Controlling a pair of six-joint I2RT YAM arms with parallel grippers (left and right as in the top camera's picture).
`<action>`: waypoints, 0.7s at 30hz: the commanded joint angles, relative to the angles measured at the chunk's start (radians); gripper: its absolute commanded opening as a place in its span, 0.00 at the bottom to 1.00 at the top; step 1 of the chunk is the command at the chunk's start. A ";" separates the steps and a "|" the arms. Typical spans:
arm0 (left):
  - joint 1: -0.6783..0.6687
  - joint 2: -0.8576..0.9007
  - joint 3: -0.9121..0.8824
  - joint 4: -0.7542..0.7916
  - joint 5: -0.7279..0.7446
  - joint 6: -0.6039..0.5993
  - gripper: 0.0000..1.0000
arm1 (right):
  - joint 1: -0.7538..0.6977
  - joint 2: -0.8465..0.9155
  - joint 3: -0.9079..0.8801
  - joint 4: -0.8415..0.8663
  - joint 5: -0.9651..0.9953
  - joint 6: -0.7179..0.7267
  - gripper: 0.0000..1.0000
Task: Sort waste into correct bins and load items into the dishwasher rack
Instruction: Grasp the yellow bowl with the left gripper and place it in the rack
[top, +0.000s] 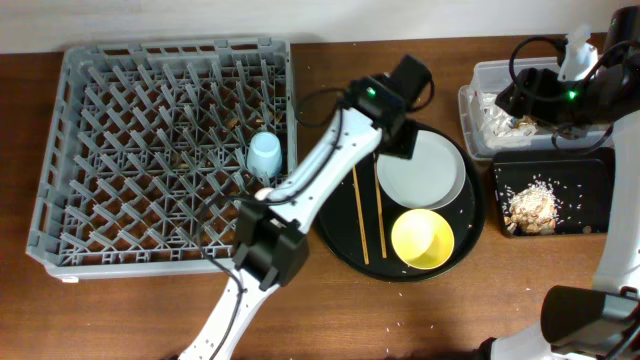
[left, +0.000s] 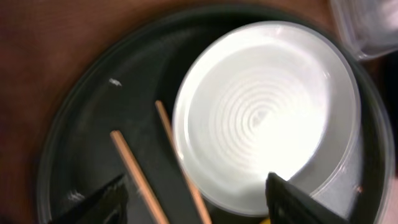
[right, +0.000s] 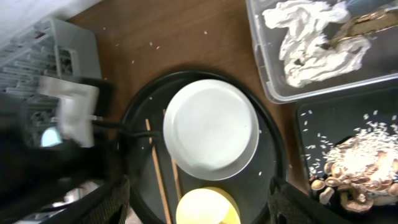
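Note:
My left gripper (top: 395, 132) is open and empty, hovering over the white plate (top: 425, 170) and the two chopsticks (top: 356, 215). In the left wrist view its fingers (left: 196, 205) straddle the plate's near edge (left: 261, 112) and the chopsticks (left: 134, 171). The yellow bowl (top: 422, 238) stands in front of the plate. A light-blue cup (top: 264, 153) sits in the grey rack (top: 120, 150). My right gripper (top: 525, 98) is open and empty, high over the clear tub (top: 480, 75). The tub holds the napkin (right: 311, 40) and the wrapper (right: 360, 22). Food scraps (top: 530, 207) lie in the black rectangular tray (top: 590, 180). The pinkish-white cup is not in view.
Plate, bowl and chopsticks lie on a large round black tray (top: 345, 235) between the rack and the bins. My left arm (top: 310, 175) crosses the rack's right edge. Small crumbs dot the brown table (top: 400, 320).

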 joint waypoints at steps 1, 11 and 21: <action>-0.016 0.079 0.007 0.021 -0.031 -0.076 0.63 | 0.002 0.002 0.006 -0.007 0.048 0.000 0.72; -0.077 0.024 0.011 -0.381 0.349 0.437 0.63 | 0.002 0.002 0.006 -0.013 0.057 0.000 0.72; -0.153 0.026 -0.138 -0.204 0.066 0.216 0.17 | 0.014 0.002 0.006 -0.013 0.058 0.000 0.72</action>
